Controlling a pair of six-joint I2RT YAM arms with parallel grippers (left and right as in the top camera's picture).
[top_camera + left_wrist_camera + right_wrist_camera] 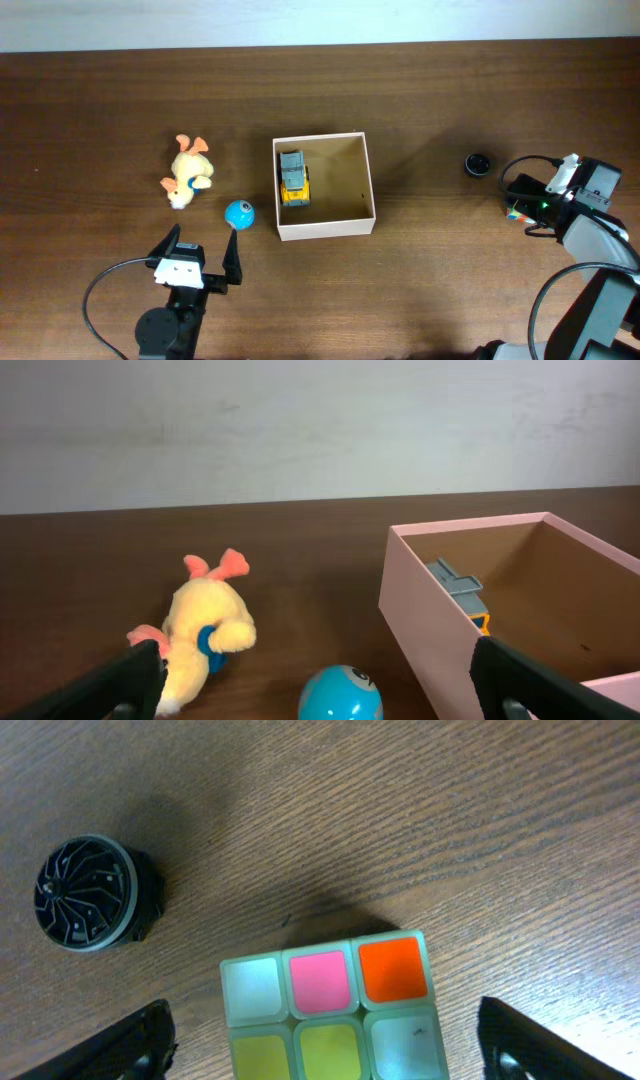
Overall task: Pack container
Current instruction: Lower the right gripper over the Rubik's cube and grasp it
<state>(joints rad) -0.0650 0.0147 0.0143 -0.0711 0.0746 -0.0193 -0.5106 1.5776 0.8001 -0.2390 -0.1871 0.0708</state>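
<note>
The container (372, 182) is a square white cardboard box with a tan inside at mid-table; a grey and yellow toy truck (293, 178) lies in its left part. A yellow plush duck (188, 170) and a blue ball (239, 213) lie left of the box. My left gripper (200, 250) is open and empty, just short of the ball (340, 695), with the duck (205, 630) and the box wall (430, 620) ahead. My right gripper (325, 1045) is open with a fingertip on each side of a colourful puzzle cube (330, 1010) on the table at far right (514, 212).
A small black round ribbed cap (478, 163) sits on the wood left of the right gripper (512, 200); it also shows in the right wrist view (88, 892). The truck (460, 585) shows inside the box. A pale wall runs along the table's far edge.
</note>
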